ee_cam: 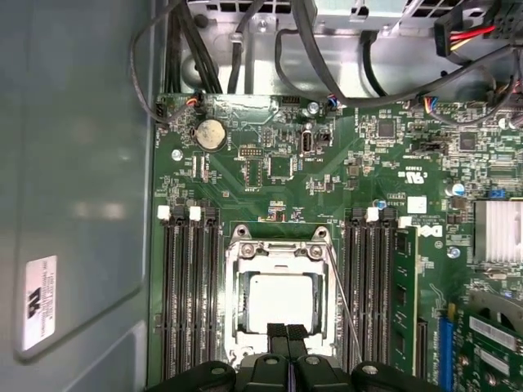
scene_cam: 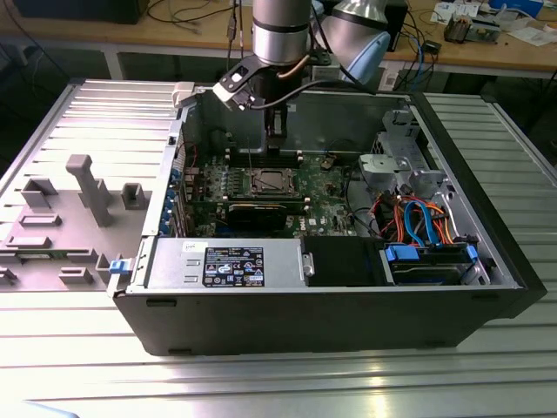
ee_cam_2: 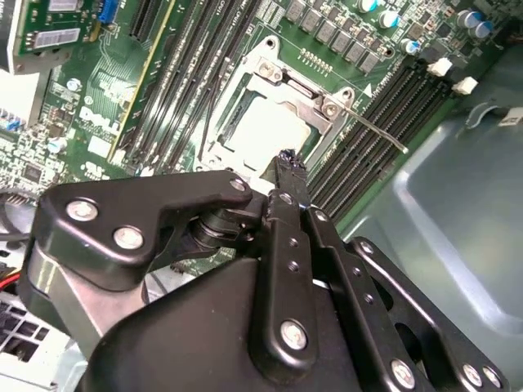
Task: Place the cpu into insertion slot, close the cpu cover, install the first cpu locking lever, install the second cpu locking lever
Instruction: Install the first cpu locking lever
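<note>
cpu seated, cover down, one lever loose

cpu (ee_cam: 278,299): small square chip with a bright silver-grey top. it lies flat in the insertion slot (scene_cam: 265,181), edges square to the rim. the slot sits mid-way on the green board (ee_cam: 270,188).
cpu cover (ee_cam: 278,255): thin silver frame lying flat over the slot, and the cpu top shows through its window.
locking lever (ee_cam_2: 372,131): thin silver rod pivoted at one slot corner. its free end angles away from the frame side and is not tucked in.
other lever: cannot tell.

The arm (scene_cam: 280,30) reaches straight down, its claw (ee_cam: 287,354) pointing downward with both fingertips (ee_cam: 278,359) pressed together.
</note>
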You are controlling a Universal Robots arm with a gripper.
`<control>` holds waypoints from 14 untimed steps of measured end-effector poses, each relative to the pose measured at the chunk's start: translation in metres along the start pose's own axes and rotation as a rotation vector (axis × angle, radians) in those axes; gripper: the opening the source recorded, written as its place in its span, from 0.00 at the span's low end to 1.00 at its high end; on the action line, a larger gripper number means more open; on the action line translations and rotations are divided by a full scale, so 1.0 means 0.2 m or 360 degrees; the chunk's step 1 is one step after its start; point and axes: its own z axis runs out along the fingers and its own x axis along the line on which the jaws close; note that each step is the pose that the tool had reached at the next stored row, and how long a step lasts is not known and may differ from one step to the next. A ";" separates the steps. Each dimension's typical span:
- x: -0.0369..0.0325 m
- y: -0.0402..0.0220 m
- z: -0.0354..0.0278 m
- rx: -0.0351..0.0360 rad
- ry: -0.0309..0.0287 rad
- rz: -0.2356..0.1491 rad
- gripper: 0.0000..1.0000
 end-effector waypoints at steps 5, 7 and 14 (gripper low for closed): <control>0.000 0.000 -0.005 0.0000 0.00001 0.0000 0.11; 0.000 0.000 -0.005 0.0000 0.00002 0.0000 0.11; 0.000 -0.001 -0.005 -0.0004 0.00010 -0.0148 0.11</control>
